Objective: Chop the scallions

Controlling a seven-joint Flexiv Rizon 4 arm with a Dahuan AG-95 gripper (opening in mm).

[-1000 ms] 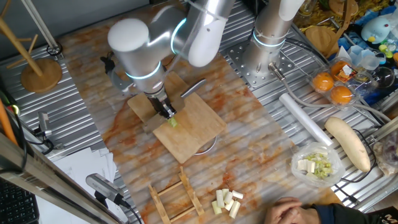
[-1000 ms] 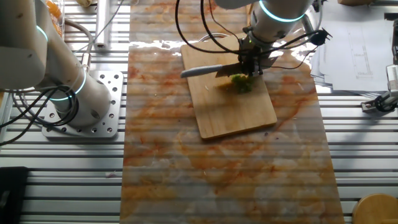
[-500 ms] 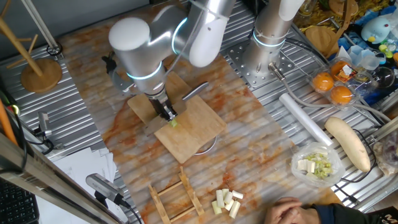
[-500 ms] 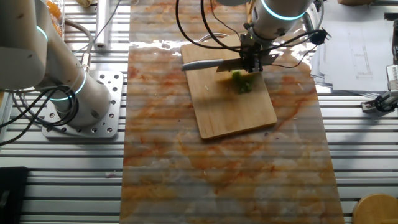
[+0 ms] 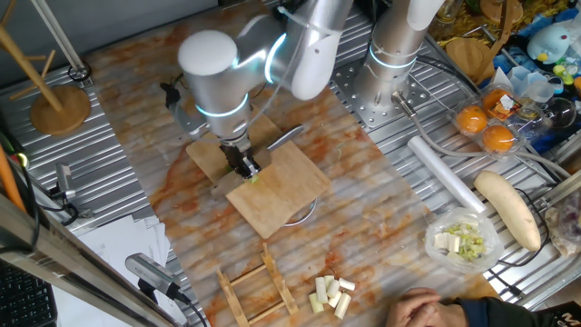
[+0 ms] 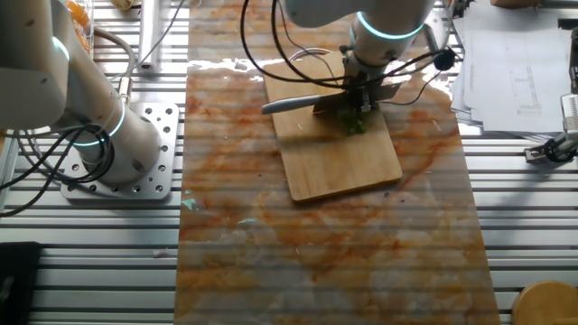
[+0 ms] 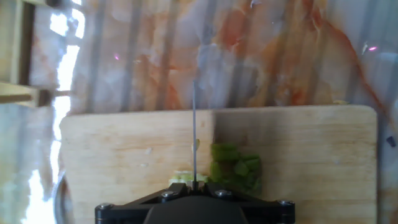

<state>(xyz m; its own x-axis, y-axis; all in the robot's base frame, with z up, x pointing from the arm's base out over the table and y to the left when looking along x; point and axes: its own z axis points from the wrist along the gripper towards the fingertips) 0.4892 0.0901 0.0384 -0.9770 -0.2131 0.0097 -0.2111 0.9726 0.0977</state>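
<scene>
I have the pincer [image 5: 247, 166] low over the cutting board [image 5: 286, 186], clamped on the knife [image 6: 312, 103]. In the other fixed view the knife's pale handle juts out sideways past the board's edge, above the marbled mat [image 6: 316, 235]. In the hand view I see the blade only as a thin vertical line, edge-on, running up from the pincer body toward the board's far edge.

The scallions [image 7: 235, 169] lie on the board as a small heap of bright green bits, just to the right of the blade line, touching or nearly touching it. A pale whitish-green bit [image 7: 181, 178] sits just left of the blade, right at the pincer body. From the other fixed view the green heap [image 6: 353, 123] is directly below the pincer, in the upper half of the board, well in from every edge.

Around the heap the board has bare wood on all sides, widest toward its lower end. In one fixed view the board sits diagonally on the worktop [image 5: 109, 173]. A wooden rack [image 5: 257, 287] and a cluster of pale cream chunks [image 5: 330, 294] lie well below the board. A bowl [image 5: 464, 241] of whitish-green bits is farther right, with a hand [image 5: 425, 309] at the bottom edge of the frame.
</scene>
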